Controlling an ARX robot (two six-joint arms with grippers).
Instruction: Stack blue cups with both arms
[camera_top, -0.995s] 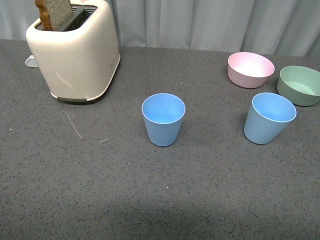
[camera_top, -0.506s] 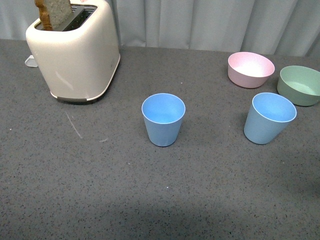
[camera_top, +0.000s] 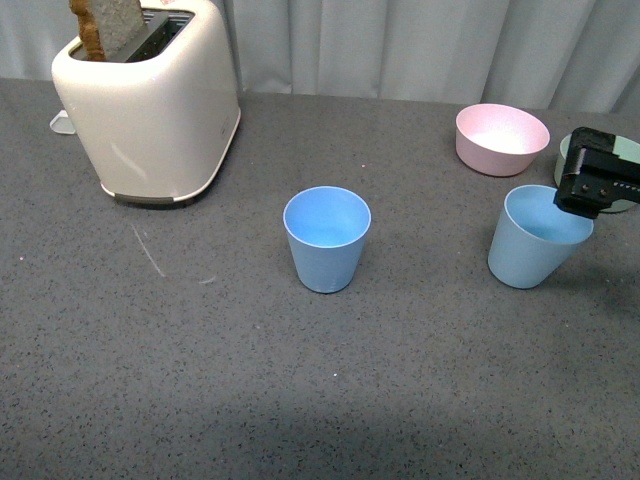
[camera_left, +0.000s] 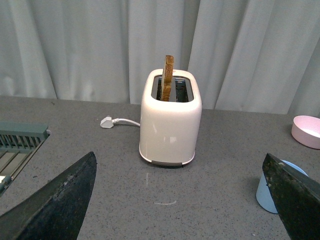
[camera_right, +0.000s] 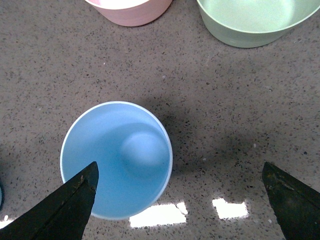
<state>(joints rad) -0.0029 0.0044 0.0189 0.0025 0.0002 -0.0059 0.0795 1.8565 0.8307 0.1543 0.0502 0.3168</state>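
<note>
My right fingers (camera_top: 592, 190) have just come in above a blue cup (camera_top: 530, 255) — spread wide, empty — so grasping looks next.

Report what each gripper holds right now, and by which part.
Nothing is held. The left gripper and right gripper are both open; the right is above a blue cup.

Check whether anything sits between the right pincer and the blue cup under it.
Nothing visible does. The open right pincer hangs above the right blue cup; the pink bowl and green bowl sit beyond it, apart.
</note>
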